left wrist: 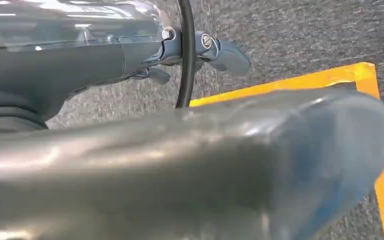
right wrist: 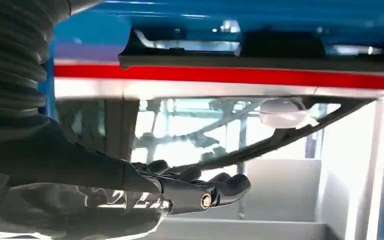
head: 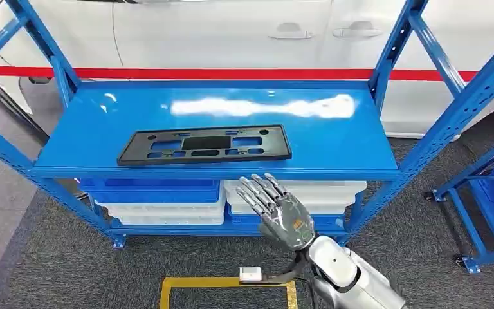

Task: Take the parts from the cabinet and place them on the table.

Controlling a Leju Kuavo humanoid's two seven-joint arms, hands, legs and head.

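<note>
Above the black panel (head: 204,144) the shelf (head: 334,138) lies open — blue uprights (head: 453,109) flank it — stacked bins (head: 167,199) fill the space below

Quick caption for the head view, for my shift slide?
Right hand open below a blue shelf holding a flat black plastic part.

Right hand (right wrist: 180,192), fingers apart, near black part (right wrist: 260,55).

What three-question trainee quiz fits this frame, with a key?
1. True or false: the black part lies flat on the blue shelf.
2. The right hand is: A) holding the part, B) open in front of the shelf, below its edge, C) inside a bin.
3. What is stacked under the shelf?

Key: 1 true. 2 B. 3 Blue and white bins.
</note>
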